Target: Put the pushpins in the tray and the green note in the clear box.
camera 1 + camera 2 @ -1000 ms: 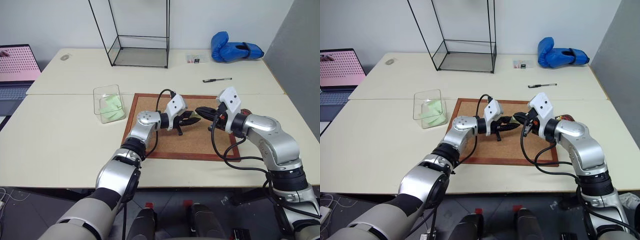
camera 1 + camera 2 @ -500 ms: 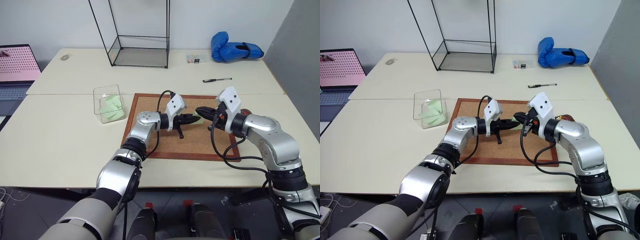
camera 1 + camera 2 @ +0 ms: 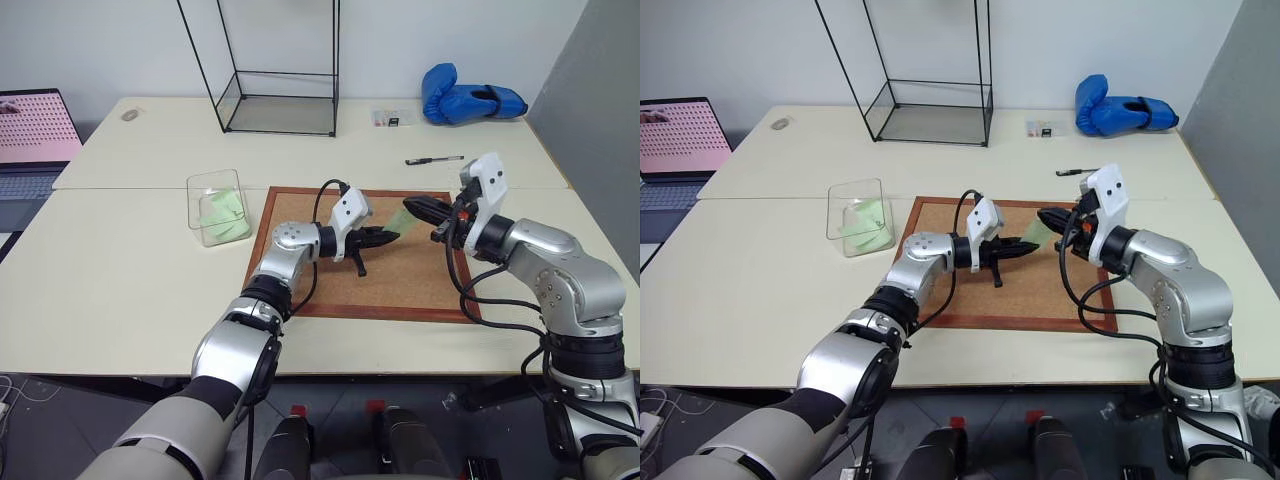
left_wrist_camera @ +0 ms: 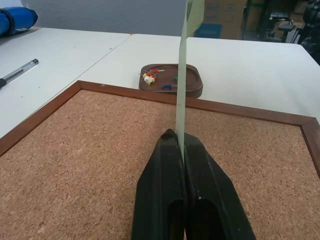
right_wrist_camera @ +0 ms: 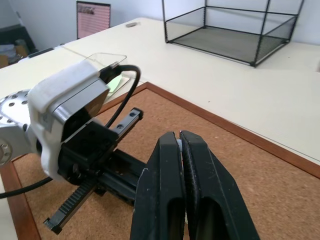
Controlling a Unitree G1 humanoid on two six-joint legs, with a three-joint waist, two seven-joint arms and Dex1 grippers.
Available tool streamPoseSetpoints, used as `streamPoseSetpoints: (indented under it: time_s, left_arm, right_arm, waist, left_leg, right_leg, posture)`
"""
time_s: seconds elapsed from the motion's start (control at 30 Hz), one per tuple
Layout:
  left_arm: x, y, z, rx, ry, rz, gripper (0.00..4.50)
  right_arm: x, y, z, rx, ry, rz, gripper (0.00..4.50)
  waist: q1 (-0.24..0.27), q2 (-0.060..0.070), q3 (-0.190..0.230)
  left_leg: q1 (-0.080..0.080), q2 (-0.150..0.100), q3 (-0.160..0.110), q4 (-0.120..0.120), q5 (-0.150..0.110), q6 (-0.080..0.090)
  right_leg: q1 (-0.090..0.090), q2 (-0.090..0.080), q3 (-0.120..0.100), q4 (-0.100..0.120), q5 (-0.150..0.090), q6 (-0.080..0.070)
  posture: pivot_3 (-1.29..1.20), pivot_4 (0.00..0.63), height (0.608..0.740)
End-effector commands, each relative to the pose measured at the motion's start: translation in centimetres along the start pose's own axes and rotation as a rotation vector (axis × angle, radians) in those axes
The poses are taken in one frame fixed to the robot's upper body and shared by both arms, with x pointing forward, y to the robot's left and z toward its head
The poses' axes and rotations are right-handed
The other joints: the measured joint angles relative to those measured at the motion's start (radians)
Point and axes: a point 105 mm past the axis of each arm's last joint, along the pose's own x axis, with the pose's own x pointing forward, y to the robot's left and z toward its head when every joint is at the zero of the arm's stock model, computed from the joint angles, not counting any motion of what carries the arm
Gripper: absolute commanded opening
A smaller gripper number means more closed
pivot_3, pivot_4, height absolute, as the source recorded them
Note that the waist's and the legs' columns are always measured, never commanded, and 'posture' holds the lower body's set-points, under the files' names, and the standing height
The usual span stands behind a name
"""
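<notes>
My left gripper (image 3: 388,236) is shut on the lower edge of the green note (image 3: 400,218), which stands tilted up off the corkboard (image 3: 360,285). The left wrist view shows the green note (image 4: 183,75) edge-on, rising from the shut fingertips. My right gripper (image 3: 412,204) hovers above the board by the note's top edge, shut; I cannot tell whether a pin sits between its tips. The tray (image 4: 192,87) lies just past the board's frame with several coloured pushpins (image 4: 148,77) in it. The clear box (image 3: 216,205) stands left of the board with green slips inside.
A tall black-wire glass case (image 3: 280,100) stands at the back. A pen (image 3: 434,160) and a blue boxing glove (image 3: 470,100) lie at the back right. A laptop (image 3: 30,140) sits at the far left.
My right gripper rose and drew back to the right. The left gripper closed on the note, which now tilts up from the board.
</notes>
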Motion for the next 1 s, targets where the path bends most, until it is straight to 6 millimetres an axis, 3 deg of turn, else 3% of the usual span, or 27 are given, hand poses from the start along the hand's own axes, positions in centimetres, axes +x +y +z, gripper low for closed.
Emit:
streamPoseSetpoints:
  time_s: [0.03, 0.4, 0.63, 0.73, 0.87, 1.0]
  left_arm:
    - [-0.1, 0.3, 1.2, 0.046, -0.025, 0.011, 0.02]
    - [-0.2, 0.3, 1.3, 0.030, -0.052, 0.027, 0.02]
    - [-1.0, 0.6, 0.9, 0.037, -0.050, 0.056, 0.02]
    - [-1.5, 0.6, 0.9, 0.050, -0.051, 0.066, 0.02]
    - [-2.4, 1.0, 1.3, 0.078, -0.065, 0.125, 0.02]
    - [-2.8, 1.1, 1.5, 0.095, -0.062, 0.151, 0.02]
  right_arm:
    - [-0.7, 0.2, 1.9, -0.032, -0.059, -0.002, 0.00]
    - [-0.8, 0.0, 2.3, 0.010, -0.096, -0.023, 0.00]
    - [-3.4, -2.6, 1.6, -0.091, -0.035, -0.115, 0.00]
    - [-4.7, -4.6, 0.0, -0.194, 0.065, -0.197, 0.00]
    - [-6.5, -8.5, -4.1, -0.443, 0.306, -0.342, 0.00]
    - [-6.7, -10.2, -5.9, -0.506, 0.387, -0.381, 0.00]
  waist:
    - [0.000, 0.000, 0.000]
    - [0.000, 0.000, 0.000]
    - [0.001, 0.000, 0.000]
    - [0.001, 0.000, 0.000]
    - [-0.003, 0.000, 0.000]
    - [-0.003, 0.000, 0.000]
  left_leg:
    - [0.000, 0.000, 0.000, 0.000, 0.000, 0.000]
    - [0.000, 0.000, 0.000, 0.000, 0.000, 0.000]
    - [0.000, 0.000, 0.000, 0.000, 0.000, 0.000]
    - [0.000, 0.000, 0.000, 0.000, 0.000, 0.000]
    - [0.001, 0.000, 0.001, 0.000, 0.000, 0.000]
    - [0.002, 0.000, 0.002, 0.000, 0.000, 0.000]
  right_leg:
    - [0.000, 0.000, 0.000, 0.000, 0.000, 0.000]
    - [0.000, 0.000, 0.000, 0.000, 0.000, 0.000]
    - [0.000, 0.000, 0.000, 0.000, 0.000, 0.000]
    - [0.000, 0.000, 0.000, 0.000, 0.000, 0.000]
    - [0.000, 0.000, 0.001, 0.000, 0.000, 0.000]
    - [0.000, 0.000, 0.002, 0.000, 0.000, 0.000]
  posture:
    - [0.00, 0.150, 0.740]
    - [0.00, 0.150, 0.740]
    - [0.00, 0.150, 0.740]
    - [0.00, 0.150, 0.740]
    - [0.00, 0.150, 0.740]
    - [0.00, 0.150, 0.740]
